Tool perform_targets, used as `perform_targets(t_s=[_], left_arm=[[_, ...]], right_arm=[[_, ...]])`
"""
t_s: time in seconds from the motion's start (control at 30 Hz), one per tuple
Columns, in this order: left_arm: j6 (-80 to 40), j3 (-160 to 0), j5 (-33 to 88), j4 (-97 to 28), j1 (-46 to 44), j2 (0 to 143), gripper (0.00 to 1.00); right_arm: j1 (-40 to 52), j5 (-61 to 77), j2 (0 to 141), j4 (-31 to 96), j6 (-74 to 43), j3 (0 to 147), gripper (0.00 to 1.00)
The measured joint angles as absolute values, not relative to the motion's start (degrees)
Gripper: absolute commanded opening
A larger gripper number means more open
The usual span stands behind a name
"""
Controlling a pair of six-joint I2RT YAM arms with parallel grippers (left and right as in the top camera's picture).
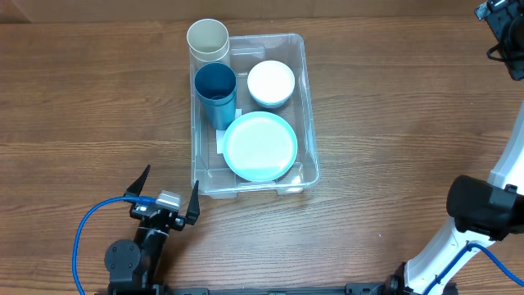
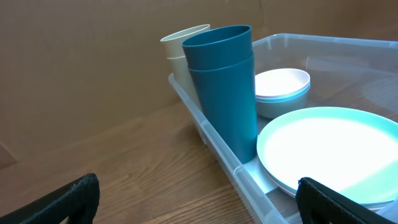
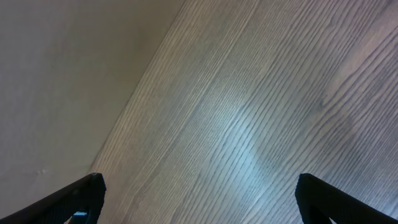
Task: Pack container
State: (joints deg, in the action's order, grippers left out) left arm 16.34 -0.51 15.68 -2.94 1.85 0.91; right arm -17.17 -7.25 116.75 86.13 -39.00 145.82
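Note:
The clear plastic container [image 1: 309, 123] sits mid-table. Inside it are stacked cream cups [image 1: 208, 41], stacked dark blue cups [image 1: 216, 90], stacked white bowls [image 1: 271, 83] and light teal plates [image 1: 261, 146]. My left gripper [image 1: 170, 192] is open and empty, raised above the table just before the container's front left corner. The left wrist view shows the container's wall [image 2: 217, 140], the blue cups [image 2: 224, 81], cream cups [image 2: 180, 56], bowls [image 2: 283, 90] and plates [image 2: 336, 149]. My right gripper [image 3: 199, 193] is open and empty over bare wood; in the overhead view it is at the far right top edge [image 1: 501, 24].
The wooden table [image 1: 98, 98] surrounds the container. The right arm's base and white link [image 1: 483, 205] stand at the right edge. A blue cable [image 1: 86, 238] loops by the left arm's base.

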Motion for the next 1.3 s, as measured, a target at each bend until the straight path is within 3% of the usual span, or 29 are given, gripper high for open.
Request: perform_targets(t_s=[0.43,0.67,0.8,0.9,1.07,1.17,1.3], left_arm=[[16.7,-0.5,15.7,-2.9,1.8,0.9,1.0],[16.7,-0.5,15.7,-3.0,1.8,0.9,1.0],[16.7,-0.5,15.7,-3.0,1.8,0.9,1.0],[16.7,-0.5,15.7,-3.0,1.8,0.9,1.0],[16.7,-0.5,15.7,-2.9,1.8,0.9,1.0],[16.8,-0.5,15.7,-3.0,1.8,0.8,1.0],[16.7,-0.5,15.7,-2.9,1.8,0.9,1.0]], right_arm=[[-16.2,-7.3,116.7,86.2,-39.0,145.8,1.0],[3.7,-7.1,106.5,86.1,-39.0,145.7,1.0],[7.9,-7.6,96.1,86.8,-38.9,142.5,1.0],[7.9,-9.3,84.9,71.6,-35.4,125.3,1.0],[7.9,-2.3,58.5,24.2,-18.3,79.3,1.0],[7.9,2.3,45.6,13.9,-10.3,60.9,1.0],[4.7,10.7,32.2,12.4,-0.5,42.3,1.0]])
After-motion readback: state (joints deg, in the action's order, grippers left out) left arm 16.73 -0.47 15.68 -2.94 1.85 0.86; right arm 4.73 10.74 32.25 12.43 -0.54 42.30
